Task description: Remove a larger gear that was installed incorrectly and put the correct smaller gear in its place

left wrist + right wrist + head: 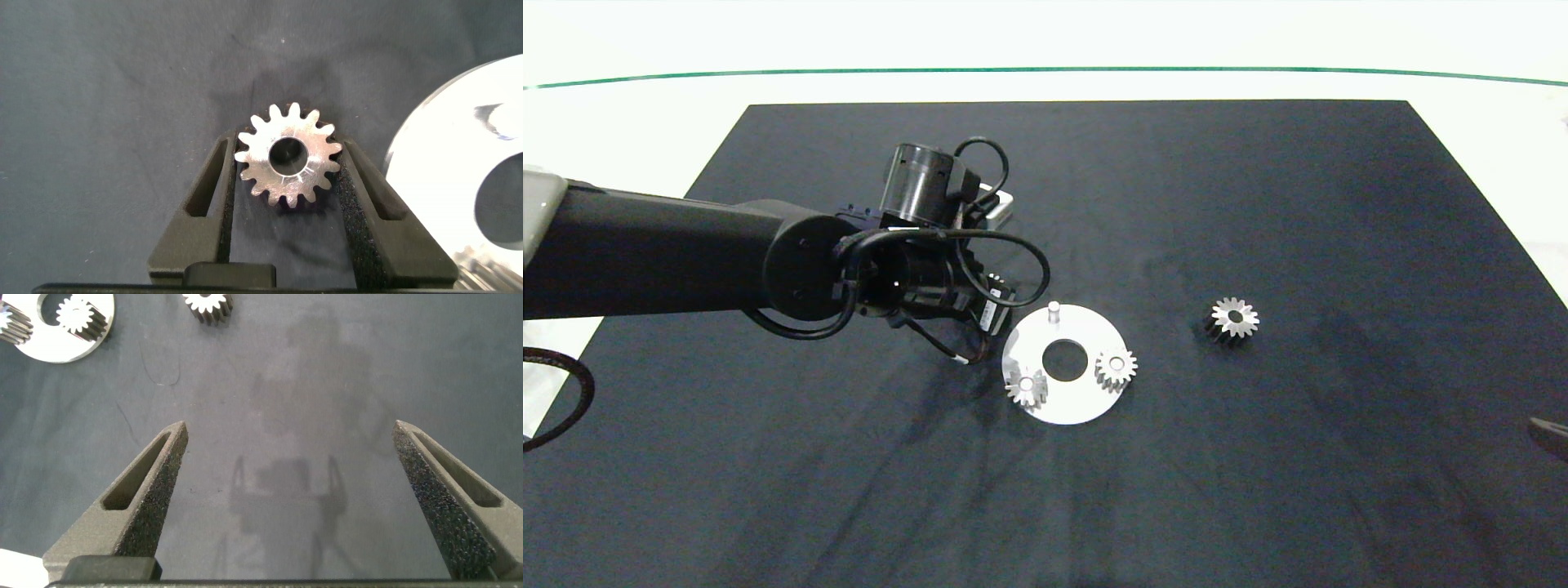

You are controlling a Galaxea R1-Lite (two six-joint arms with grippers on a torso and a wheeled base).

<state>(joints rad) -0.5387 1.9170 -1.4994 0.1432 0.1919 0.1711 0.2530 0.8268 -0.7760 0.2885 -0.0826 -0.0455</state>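
Observation:
My left gripper is shut on the smaller gear, a stubby-toothed gear with a wide dark hole; a finger presses its teeth from each side. It hangs over the mat just left of the round silver plate, whose rim shows as plate. In the head view the left wrist hides that gear. The larger gear, star-toothed with dark sides, lies flat on the mat to the right of the plate; the right wrist view catches this larger gear too. My right gripper is open over bare mat.
The plate carries two all-silver gears and a bare upright peg at its far edge. A black mat covers the white table. The right arm's tip shows at the right edge.

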